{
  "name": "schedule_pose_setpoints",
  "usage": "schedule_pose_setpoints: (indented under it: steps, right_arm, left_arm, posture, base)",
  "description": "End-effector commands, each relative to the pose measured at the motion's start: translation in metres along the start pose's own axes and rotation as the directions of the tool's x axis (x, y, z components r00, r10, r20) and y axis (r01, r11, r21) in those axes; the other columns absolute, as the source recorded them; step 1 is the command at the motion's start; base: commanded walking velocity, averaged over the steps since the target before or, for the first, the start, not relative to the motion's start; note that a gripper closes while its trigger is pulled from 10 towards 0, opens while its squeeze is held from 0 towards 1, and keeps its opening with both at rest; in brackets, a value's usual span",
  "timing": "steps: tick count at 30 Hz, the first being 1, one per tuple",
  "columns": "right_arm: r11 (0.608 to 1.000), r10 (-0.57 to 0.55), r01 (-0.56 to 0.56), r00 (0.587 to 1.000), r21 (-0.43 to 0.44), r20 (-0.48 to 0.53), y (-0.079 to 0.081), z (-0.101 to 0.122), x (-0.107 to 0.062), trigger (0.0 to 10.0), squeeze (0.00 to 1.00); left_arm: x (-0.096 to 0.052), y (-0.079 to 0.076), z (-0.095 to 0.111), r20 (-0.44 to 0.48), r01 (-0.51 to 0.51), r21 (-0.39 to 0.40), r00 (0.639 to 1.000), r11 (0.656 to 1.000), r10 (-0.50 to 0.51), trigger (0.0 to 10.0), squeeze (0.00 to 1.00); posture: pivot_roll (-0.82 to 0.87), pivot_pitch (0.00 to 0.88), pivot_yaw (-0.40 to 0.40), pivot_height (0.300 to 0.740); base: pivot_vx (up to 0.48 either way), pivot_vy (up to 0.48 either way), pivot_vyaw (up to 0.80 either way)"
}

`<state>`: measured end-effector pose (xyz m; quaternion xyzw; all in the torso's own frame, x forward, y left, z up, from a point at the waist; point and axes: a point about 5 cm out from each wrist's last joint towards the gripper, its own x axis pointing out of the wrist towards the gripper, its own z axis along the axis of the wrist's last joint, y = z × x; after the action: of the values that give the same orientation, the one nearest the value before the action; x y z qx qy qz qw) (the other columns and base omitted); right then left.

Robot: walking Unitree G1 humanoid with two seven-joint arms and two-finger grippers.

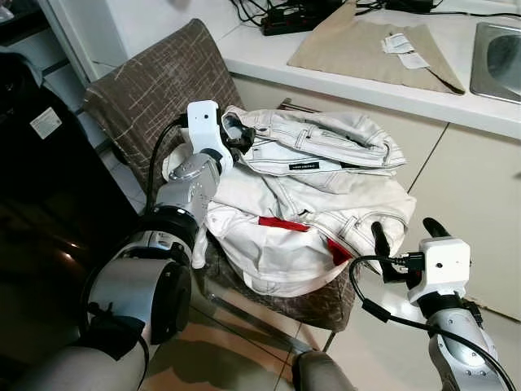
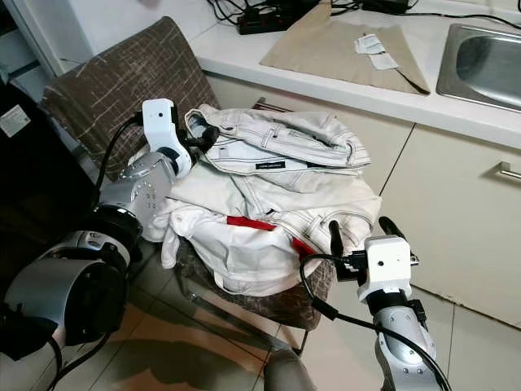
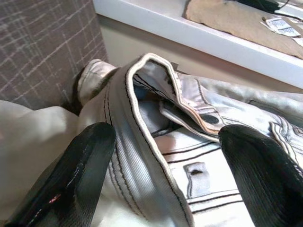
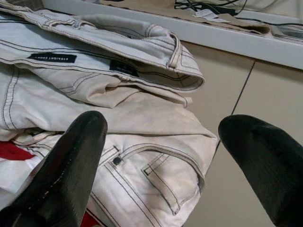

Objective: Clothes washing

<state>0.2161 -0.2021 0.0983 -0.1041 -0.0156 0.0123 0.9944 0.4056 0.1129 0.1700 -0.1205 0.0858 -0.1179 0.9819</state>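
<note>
White jeans (image 1: 313,191) lie heaped on a brown chair (image 1: 142,90). The left gripper (image 1: 238,137), fingers wide, meets the pile's 10 o'clock edge; the right gripper (image 1: 407,234), wide, sits at 4 o'clock.

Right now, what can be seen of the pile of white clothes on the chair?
The pile of white clothes looks like pale denim with dark stitching: folded jeans with a black label on top, more white garments beneath, and a red piece showing low in front. It is heaped on the seat of the brown patterned chair beside the counter. The open left gripper straddles a waistband at its back edge; the open right gripper hovers at its front corner.
</note>
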Motion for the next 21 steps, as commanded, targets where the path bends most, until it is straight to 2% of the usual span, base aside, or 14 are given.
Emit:
schedule_pose_setpoints:
  steps: [1, 5, 7, 10, 15, 20, 21]
  right_arm:
    - [1.000, -0.005, 0.005, 1.000, 0.000, -0.006, -0.001, 0.000, 0.000, 10.0, 0.00]
    - [1.000, 0.001, -0.001, 1.000, 0.001, -0.004, -0.001, 0.001, 0.002, 10.0, 0.00]
    - [1.000, 0.003, -0.003, 1.000, 0.002, -0.004, 0.000, 0.001, 0.003, 10.0, 0.00]
    - [1.000, 0.014, -0.014, 1.000, 0.003, -0.004, 0.003, 0.001, 0.002, 10.0, 0.00]
    - [1.000, 0.012, -0.012, 1.000, 0.003, -0.009, 0.004, 0.002, -0.003, 10.0, 0.00]
    - [1.000, 0.011, -0.011, 1.000, 0.001, -0.025, 0.004, 0.001, -0.012, 10.0, 0.00]
    - [1.000, 0.014, -0.014, 0.999, -0.001, -0.029, 0.005, 0.002, -0.017, 10.0, 0.00]
  left_arm:
    - [0.001, -0.002, 0.009, 0.022, 0.010, 0.041, 1.000, 0.999, -0.011, 10.0, 0.00]
    - [0.000, 0.001, 0.006, 0.016, 0.001, 0.068, 1.000, 0.998, -0.002, 10.0, 0.00]
    - [-0.001, 0.003, 0.003, 0.009, -0.011, 0.103, 1.000, 0.995, 0.010, 10.0, 0.00]
    - [-0.001, 0.002, -0.005, -0.009, -0.023, 0.199, 1.000, 0.980, 0.025, 10.0, 0.00]
    - [-0.002, 0.002, -0.015, -0.040, -0.032, 0.250, 0.998, 0.968, 0.043, 10.0, 0.00]
    - [-0.002, 0.000, -0.027, -0.082, -0.027, 0.246, 0.995, 0.969, 0.049, 10.0, 0.00]
    - [-0.003, -0.001, -0.032, -0.101, -0.019, 0.221, 0.994, 0.975, 0.043, 10.0, 0.00]
  posture:
    - [-0.48, 0.060, 0.106, 0.740]
    - [-0.48, 0.056, 0.103, 0.740]
    - [-0.47, 0.056, 0.101, 0.740]
    - [-0.48, 0.062, 0.099, 0.740]
    - [-0.49, 0.079, 0.099, 0.740]
    - [-0.51, 0.108, 0.092, 0.740]
    - [-0.53, 0.129, 0.086, 0.740]
  base:
    - [0.000, 0.000, 0.00]
    - [0.000, 0.000, 0.00]
    - [0.000, 0.000, 0.00]
    - [0.000, 0.000, 0.00]
    - [0.000, 0.000, 0.00]
    - [0.000, 0.000, 0.00]
    - [0.000, 0.000, 0.00]
